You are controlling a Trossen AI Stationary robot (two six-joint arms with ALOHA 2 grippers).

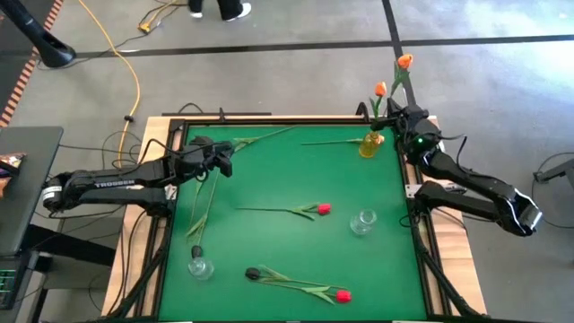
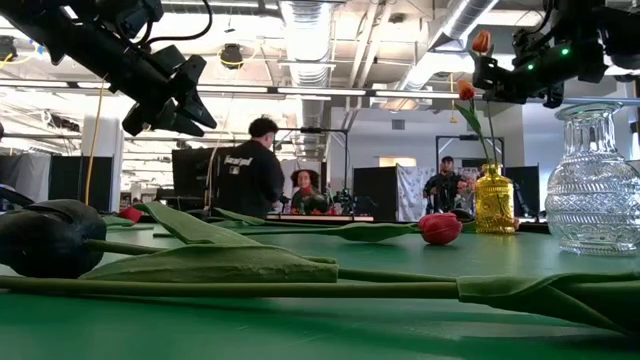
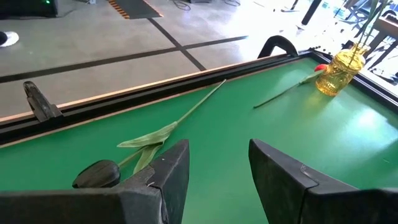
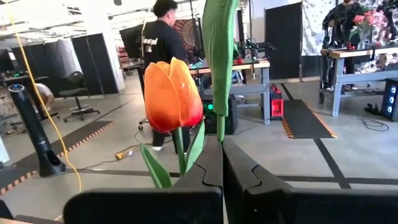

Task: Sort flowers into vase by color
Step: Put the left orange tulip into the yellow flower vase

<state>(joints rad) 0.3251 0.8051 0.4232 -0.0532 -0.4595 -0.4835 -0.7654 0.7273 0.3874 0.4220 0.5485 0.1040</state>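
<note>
My right gripper is shut on a tall orange tulip above the yellow vase at the table's far right corner. A second orange tulip stands in that vase beside my fingers. Another tulip lies flat on the table with its head against the vase's foot. My left gripper is open, well above the table on the left. A dark tulip lies below its fingers, untouched, its stem running toward the far edge. My right gripper pinches the tall orange tulip's green stem and leaf between its two shut fingers, below the head, which is above the wrist picture. The fingers come roughly level from the table's right side, across the stem. The tulip stands upright above the yellow vase.
A red tulip lies mid-table. A dark tulip and a red tulip lie near the near edge. Clear glass vases stand at right centre and near left. People stand in the room beyond.
</note>
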